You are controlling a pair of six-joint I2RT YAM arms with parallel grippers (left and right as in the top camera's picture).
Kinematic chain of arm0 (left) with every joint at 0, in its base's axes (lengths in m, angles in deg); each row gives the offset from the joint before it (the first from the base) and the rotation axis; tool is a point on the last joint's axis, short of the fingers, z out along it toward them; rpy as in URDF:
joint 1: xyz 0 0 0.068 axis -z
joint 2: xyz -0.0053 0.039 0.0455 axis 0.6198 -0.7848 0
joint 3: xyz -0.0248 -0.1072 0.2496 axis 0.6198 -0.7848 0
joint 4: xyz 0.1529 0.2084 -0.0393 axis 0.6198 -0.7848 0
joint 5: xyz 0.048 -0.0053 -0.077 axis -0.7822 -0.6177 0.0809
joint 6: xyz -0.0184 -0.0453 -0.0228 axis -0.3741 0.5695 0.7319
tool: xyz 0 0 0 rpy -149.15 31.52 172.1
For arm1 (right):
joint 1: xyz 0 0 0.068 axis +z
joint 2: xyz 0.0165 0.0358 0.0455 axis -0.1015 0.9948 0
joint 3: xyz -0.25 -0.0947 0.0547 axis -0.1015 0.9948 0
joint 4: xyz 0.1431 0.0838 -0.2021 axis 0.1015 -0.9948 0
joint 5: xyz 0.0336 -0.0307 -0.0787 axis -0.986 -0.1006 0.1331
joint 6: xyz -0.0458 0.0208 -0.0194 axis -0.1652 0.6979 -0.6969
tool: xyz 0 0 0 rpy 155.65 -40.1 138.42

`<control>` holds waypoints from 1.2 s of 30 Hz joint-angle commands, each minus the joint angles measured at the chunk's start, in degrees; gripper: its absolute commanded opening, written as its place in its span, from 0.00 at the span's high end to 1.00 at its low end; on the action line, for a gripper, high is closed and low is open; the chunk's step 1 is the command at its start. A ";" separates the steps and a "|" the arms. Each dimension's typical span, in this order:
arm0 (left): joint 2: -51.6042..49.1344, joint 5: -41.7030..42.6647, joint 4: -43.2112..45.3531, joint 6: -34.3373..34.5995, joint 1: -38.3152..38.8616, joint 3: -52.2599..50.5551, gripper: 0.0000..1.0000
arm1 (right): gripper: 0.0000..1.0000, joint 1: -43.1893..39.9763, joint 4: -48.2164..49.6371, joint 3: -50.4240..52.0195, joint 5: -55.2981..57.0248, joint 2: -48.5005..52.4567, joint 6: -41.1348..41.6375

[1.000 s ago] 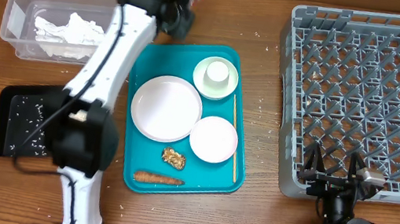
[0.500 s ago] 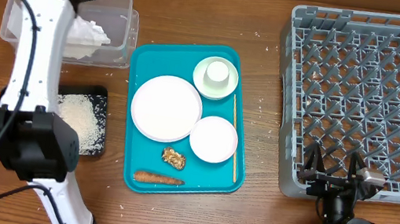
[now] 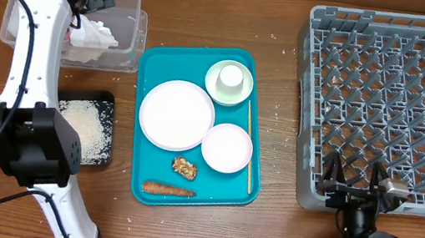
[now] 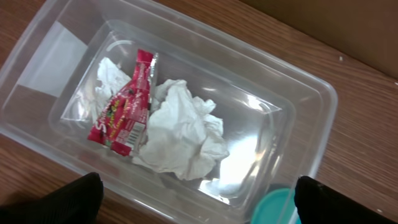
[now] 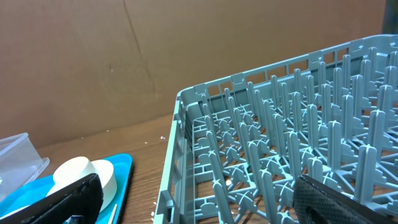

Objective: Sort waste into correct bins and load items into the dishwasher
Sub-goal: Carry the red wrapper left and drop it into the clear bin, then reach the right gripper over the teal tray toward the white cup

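Teal tray (image 3: 223,192) carries plate (image 3: 177,114), bowl (image 3: 227,147), cup (image 3: 230,77), carrot (image 3: 167,189); grey rack (image 3: 393,95) beside it.

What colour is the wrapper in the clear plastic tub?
The small snack wrapper is red; left wrist view shows it best.

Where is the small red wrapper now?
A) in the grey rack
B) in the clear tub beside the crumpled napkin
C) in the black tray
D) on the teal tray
B: the red wrapper lies inside the clear tub, next to the crumpled white napkin.
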 commanded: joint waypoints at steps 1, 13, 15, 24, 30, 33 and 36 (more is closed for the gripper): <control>0.02 -2.89 0.33 1.22 -1.92 -0.11 0.00 | 0.00 0.22 0.20 0.59 0.72 -0.57 -0.20; 0.02 -2.84 -0.04 1.18 -3.30 -0.11 0.00 | 0.00 0.22 0.20 0.59 0.72 -0.57 -0.20; 0.02 -2.82 -0.04 1.18 -3.30 -0.11 0.00 | 0.00 0.22 0.20 0.59 0.72 -0.57 -0.20; 0.02 -2.82 -0.04 1.18 -3.30 -0.11 0.00 | 0.00 0.22 0.90 0.59 0.39 -0.57 0.09; 0.02 -2.82 -0.04 1.20 -3.30 -0.11 0.00 | 0.00 0.22 10.60 0.59 -18.95 -0.57 14.60; 0.02 -2.80 -0.04 1.18 -3.30 -0.11 0.00 | 0.00 0.22 11.91 0.59 -33.42 -0.57 26.40; 0.02 -2.82 -0.04 1.20 -3.30 -0.11 0.00 | 0.00 0.22 14.97 0.59 -34.60 -0.57 33.83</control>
